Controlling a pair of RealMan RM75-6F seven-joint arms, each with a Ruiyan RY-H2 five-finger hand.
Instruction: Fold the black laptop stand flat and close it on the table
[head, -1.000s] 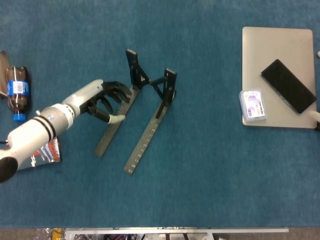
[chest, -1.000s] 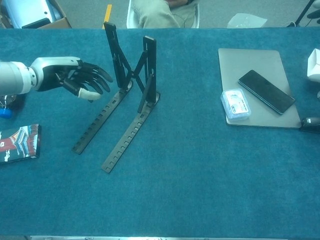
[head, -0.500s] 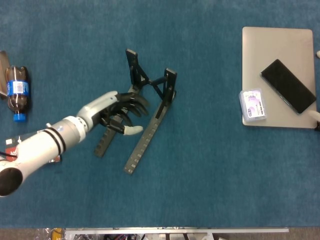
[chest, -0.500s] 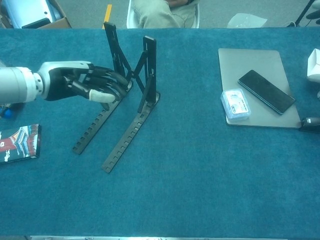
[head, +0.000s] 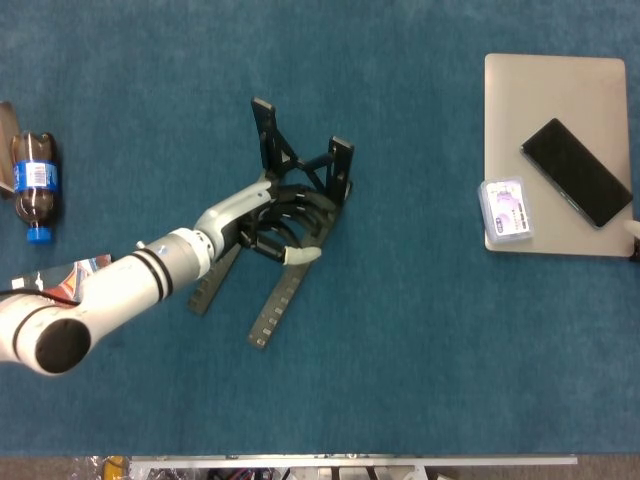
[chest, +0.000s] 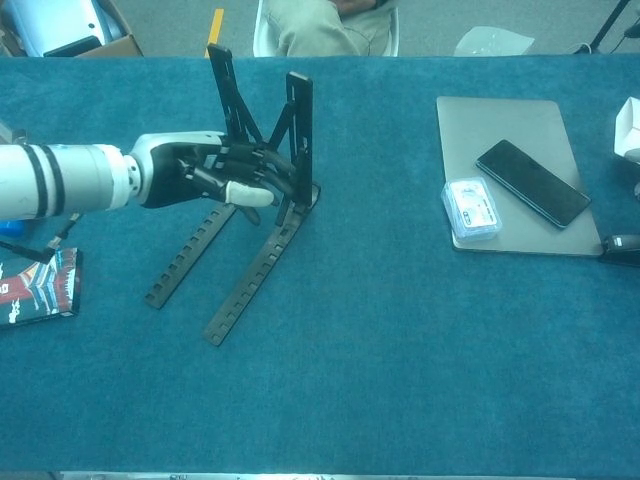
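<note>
The black laptop stand (head: 290, 285) stands unfolded on the blue table, two notched rails flat and two uprights raised at their far ends, joined by a cross link. In the chest view the stand (chest: 250, 285) shows its uprights plainly. My left hand (head: 272, 225) reaches in from the left over the left rail, fingers spread between the uprights, fingertips at the right upright. In the chest view the left hand (chest: 205, 178) holds nothing that I can make out. A bit of my right hand shows at the right edge of the head view.
A closed grey laptop (head: 545, 90) lies at the right with a black phone (head: 575, 170) and a small clear case (head: 503, 210) on it. A cola bottle (head: 33, 185) and a booklet (chest: 35, 285) lie at the left.
My left hand has moved rightward, from beside the left rail to across it and in between the uprights. The stand has not visibly shifted.
</note>
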